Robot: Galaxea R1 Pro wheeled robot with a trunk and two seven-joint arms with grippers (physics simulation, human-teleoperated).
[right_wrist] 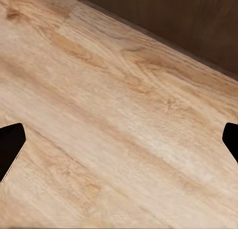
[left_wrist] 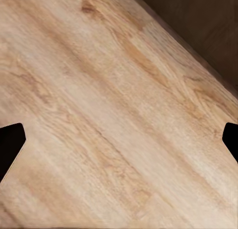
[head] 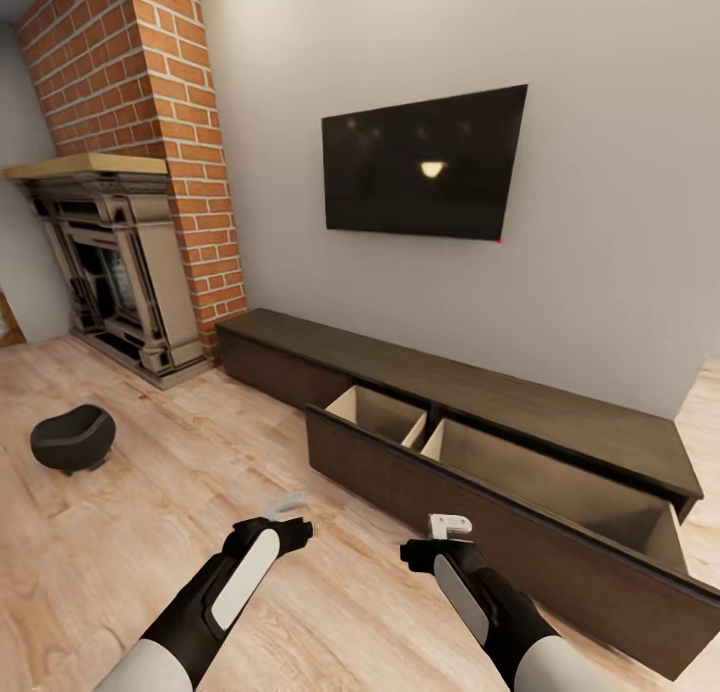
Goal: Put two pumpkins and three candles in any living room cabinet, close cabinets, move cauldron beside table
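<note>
Two grippers low in front, over bare wood floor (head: 150,532): left gripper (left_wrist: 119,139) and right gripper (right_wrist: 119,139) both w/ fingers spread wide, nothing held. One cabinet (head: 480,392) along the wall, one long drawer (head: 520,492) pulled out, two pale compartments visible. One cauldron (head: 72,438) on floor, well apart from cabinet, nr the fireplace (head: 115,262). One TV (head: 425,162) on wall.

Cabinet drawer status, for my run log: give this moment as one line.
cabinet: drawer open, no items seen inside | cauldron: on floor near fireplace | left gripper: open, empty | right gripper: open, empty
</note>
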